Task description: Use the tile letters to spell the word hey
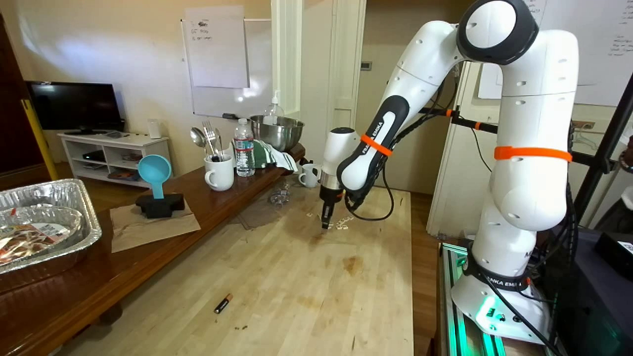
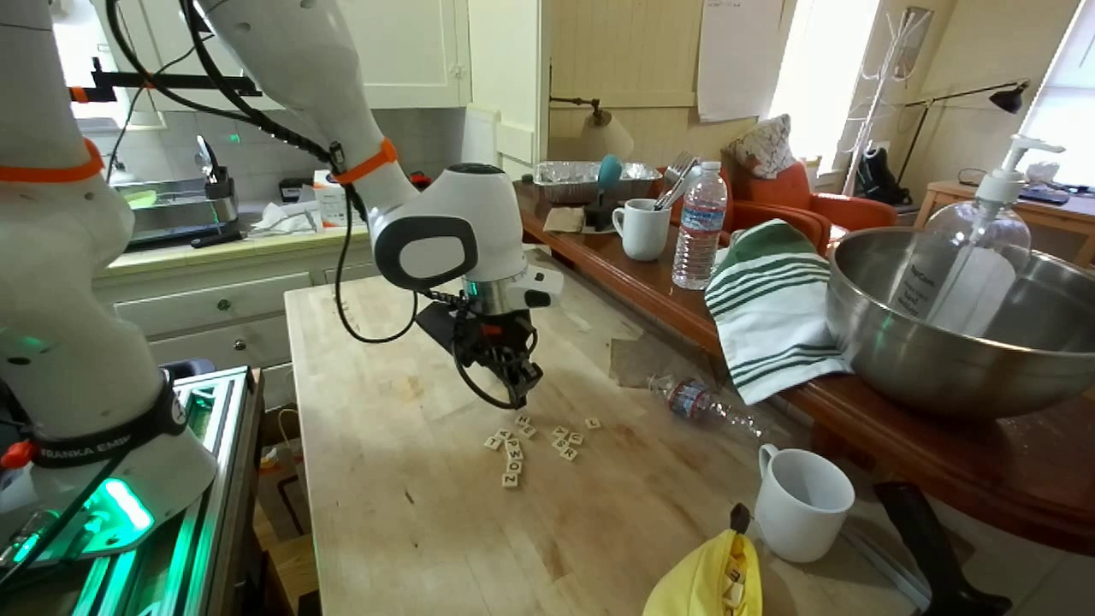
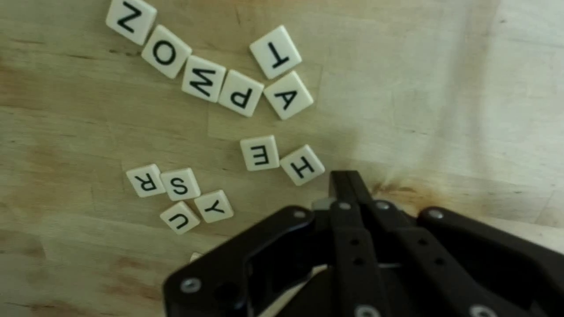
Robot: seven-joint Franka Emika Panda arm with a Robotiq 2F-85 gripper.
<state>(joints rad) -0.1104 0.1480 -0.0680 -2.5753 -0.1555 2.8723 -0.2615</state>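
H tile (image 3: 302, 165) and E tile (image 3: 260, 153) lay mid-frame in wrist view, corners touching or nearly — I judged squaring them step in hand. Gripper (image 3: 349, 178) pressed together just beside H, nothing seen pinched; next looked like leftward nudge, then fetching Y tile (image 3: 213, 206), lower left. Open room left of E; table edge (image 1: 408, 267), right in exterior view, well off.

You have bare desk (image 3: 462, 110) at the wrist view's right. The H tile (image 3: 302, 165) sits near your pincer (image 3: 347, 177); in an exterior view, bottle (image 2: 689, 400), mug (image 2: 802, 524) and pouch (image 2: 689, 583) crowd the right.
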